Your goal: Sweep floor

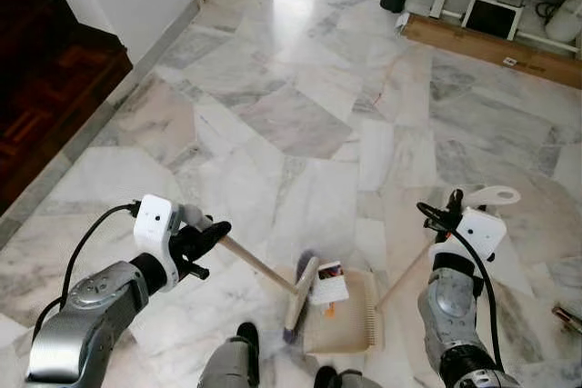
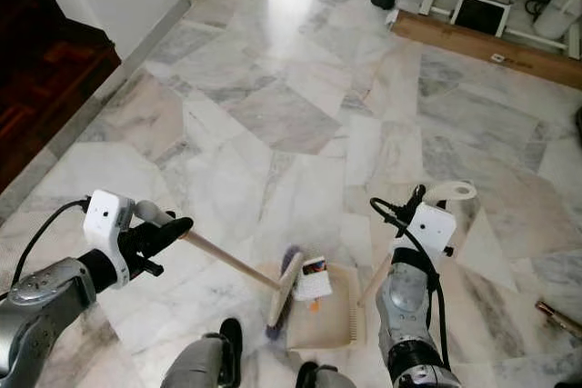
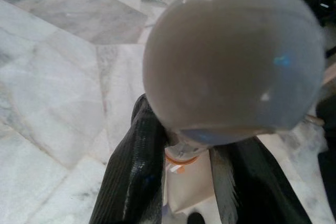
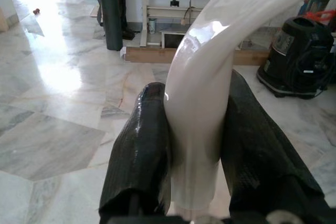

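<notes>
While the left hand (image 1: 211, 241) is clamped on the broom (image 1: 300, 294) and the right hand (image 1: 452, 209) on the dustpan handle (image 1: 492, 195), litter (image 1: 329, 283) is shown already gathered on the dustpan (image 1: 346, 320); emptying is judged to remain.

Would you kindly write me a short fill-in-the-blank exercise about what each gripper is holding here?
1. The left gripper is shut on the wooden handle of the ____.
2. The right gripper is shut on the white handle of the ____.
3. The brush head rests at the dustpan's tray, where a small ____ lies.
4. The floor is pale ____.

Missing words: broom; dustpan; card; marble
</notes>
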{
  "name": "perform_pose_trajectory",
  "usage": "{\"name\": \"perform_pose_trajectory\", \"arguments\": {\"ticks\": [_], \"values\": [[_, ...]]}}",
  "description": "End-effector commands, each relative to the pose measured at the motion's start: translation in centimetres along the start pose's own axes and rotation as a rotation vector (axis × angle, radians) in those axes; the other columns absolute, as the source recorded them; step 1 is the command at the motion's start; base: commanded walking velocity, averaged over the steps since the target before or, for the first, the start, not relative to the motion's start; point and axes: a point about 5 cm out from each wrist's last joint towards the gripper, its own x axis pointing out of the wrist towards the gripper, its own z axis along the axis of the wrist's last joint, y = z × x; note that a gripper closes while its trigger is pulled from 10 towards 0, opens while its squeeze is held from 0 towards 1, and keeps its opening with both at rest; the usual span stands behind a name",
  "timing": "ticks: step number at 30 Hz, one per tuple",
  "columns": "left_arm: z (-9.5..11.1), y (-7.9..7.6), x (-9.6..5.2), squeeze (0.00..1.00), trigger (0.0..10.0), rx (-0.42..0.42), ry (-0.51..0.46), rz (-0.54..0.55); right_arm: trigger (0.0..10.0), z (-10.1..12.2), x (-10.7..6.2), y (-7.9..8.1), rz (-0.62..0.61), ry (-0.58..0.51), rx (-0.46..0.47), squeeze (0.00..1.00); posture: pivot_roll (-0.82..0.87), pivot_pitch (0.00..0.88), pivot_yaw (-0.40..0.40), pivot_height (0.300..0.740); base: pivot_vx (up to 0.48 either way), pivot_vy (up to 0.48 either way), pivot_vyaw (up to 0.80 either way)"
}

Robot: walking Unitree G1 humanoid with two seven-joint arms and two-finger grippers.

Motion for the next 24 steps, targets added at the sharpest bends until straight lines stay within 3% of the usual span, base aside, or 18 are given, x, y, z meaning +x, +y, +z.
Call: {"name": "perform_pose_trajectory", "arguments": {"ticks": [1,6,9,13,18,24], "values": [[-0.6,-1.6,0.1,0.00,10.0,-0.058,0.024,-0.136,10.0,-2.6,-1.6,-1.2,-0.033,0.144,-0.055,0.00,0.36,0.323,-0.016,0.740,0.000,0.000,0.00],[0.1,-1.8,-0.4,0.00,10.0,-0.022,0.037,-0.210,10.0,-2.2,-0.9,-1.3,-0.048,0.144,-0.050,0.00,0.36,0.301,-0.020,0.740,0.000,0.000,0.00],[0.7,-1.2,-0.5,0.00,10.0,0.032,0.032,-0.180,10.0,-1.9,-0.4,-1.3,-0.062,0.142,-0.025,0.00,0.36,0.286,-0.023,0.740,0.000,0.000,0.00],[2.7,0.6,-0.2,0.00,10.0,0.134,-0.048,-0.045,10.0,-1.2,0.5,-1.2,-0.075,0.130,0.010,0.00,0.35,0.244,-0.034,0.740,0.000,0.000,0.00],[5.5,0.3,-0.1,0.00,10.0,0.279,-0.110,-0.036,10.0,-0.7,1.3,-1.4,-0.083,0.130,0.037,0.00,0.33,0.169,-0.055,0.740,0.000,0.000,0.00],[7.2,0.4,0.3,0.00,10.0,0.299,-0.183,-0.024,10.0,-0.6,1.6,-1.6,-0.086,0.136,0.044,0.00,0.34,0.126,-0.066,0.740,0.000,0.000,0.00]]}}
